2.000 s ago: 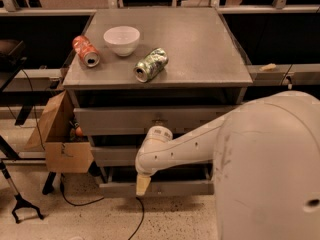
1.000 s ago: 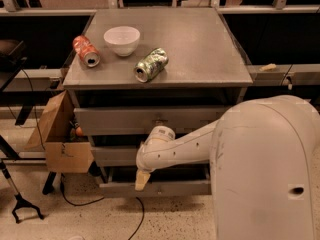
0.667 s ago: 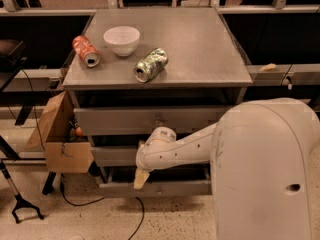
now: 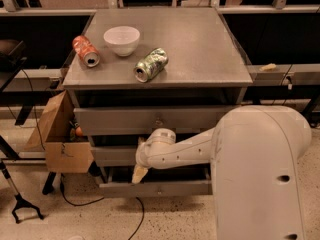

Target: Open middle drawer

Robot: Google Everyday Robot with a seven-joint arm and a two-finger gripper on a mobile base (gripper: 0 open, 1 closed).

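Observation:
The grey cabinet (image 4: 200,44) has three drawer fronts. The top drawer (image 4: 110,120) shows a small knob (image 4: 159,121). The middle drawer (image 4: 110,155) lies below it; my white arm (image 4: 180,151) crosses its front and hides its knob. The bottom drawer (image 4: 160,188) stands out a little further than the others. My gripper (image 4: 138,174), with cream tips, points down just below the middle drawer's front, in the dark gap above the bottom drawer.
On the cabinet top lie a white bowl (image 4: 121,39), an orange can (image 4: 86,50) and a green can (image 4: 150,64), both cans on their sides. An open cardboard box (image 4: 60,141) stands left of the cabinet. A black stand (image 4: 20,204) and a cable (image 4: 135,219) are on the floor.
My gripper has moved slightly towards the middle drawer's lower edge, and the arm's body has shifted a little left. The drawers and the things on top have not moved.

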